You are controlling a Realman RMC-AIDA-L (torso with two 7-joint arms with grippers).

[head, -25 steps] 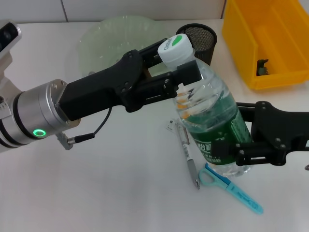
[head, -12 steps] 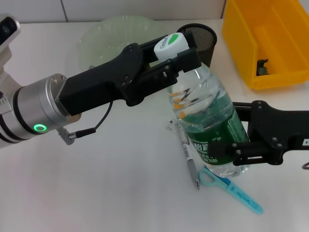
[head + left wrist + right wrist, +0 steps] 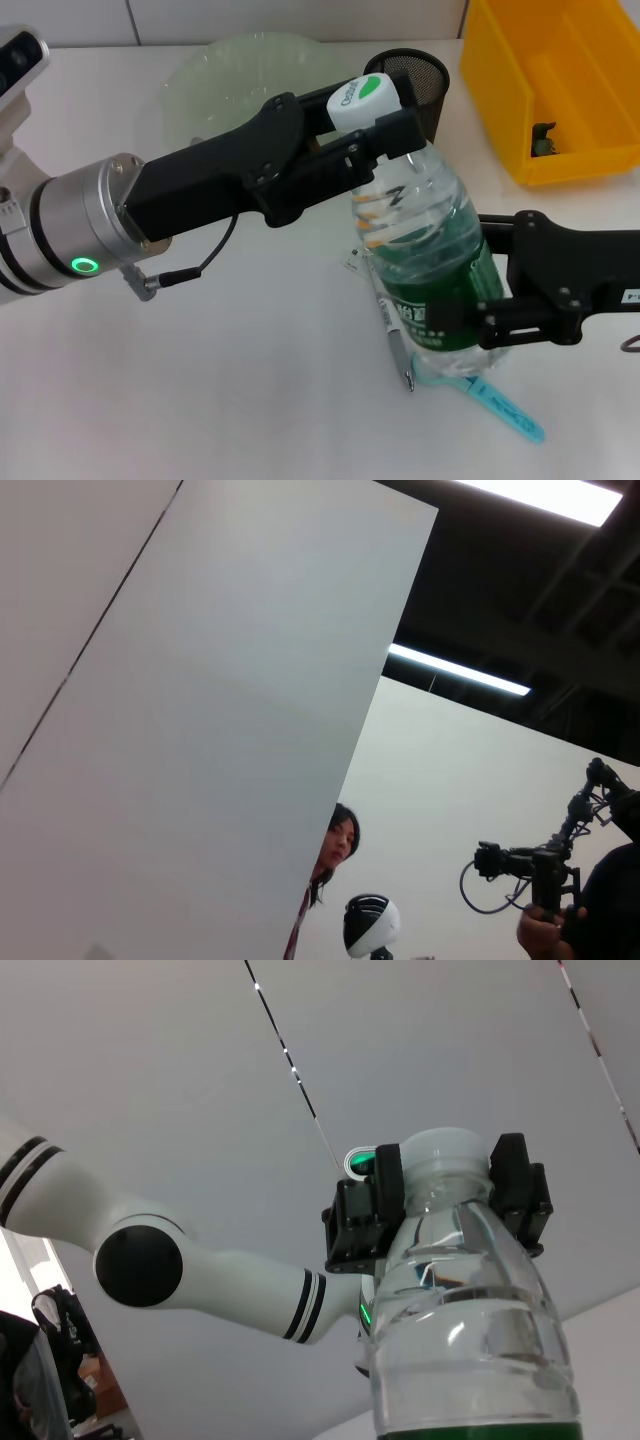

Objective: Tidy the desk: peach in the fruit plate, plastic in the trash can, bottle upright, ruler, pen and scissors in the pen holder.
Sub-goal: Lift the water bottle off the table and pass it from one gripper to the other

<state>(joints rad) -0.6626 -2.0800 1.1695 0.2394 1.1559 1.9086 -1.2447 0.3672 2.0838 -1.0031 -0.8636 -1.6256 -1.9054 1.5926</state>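
Observation:
A clear water bottle (image 3: 425, 270) with a green label and white cap is held tilted in the air above the white desk. My left gripper (image 3: 368, 112) is shut on its cap; in the right wrist view its fingers (image 3: 365, 1215) clamp the cap on both sides of the bottle (image 3: 470, 1340). My right gripper (image 3: 470, 300) is shut on the bottle's lower body from the right. A pen (image 3: 388, 320) lies on the desk just left of the bottle. Blue scissors (image 3: 490, 398) lie below the bottle's base. The black mesh pen holder (image 3: 420, 80) stands behind. The peach, plastic and ruler are out of view.
A pale green fruit plate (image 3: 230, 85) sits at the back left. A yellow bin (image 3: 555, 85) stands at the back right. The left wrist view shows only a wall, ceiling lights and people far off.
The bottle has been tipped further upright and shifted slightly left and toward me; both grippers moved with it, keeping their hold. Its base now covers the scissors' handle.

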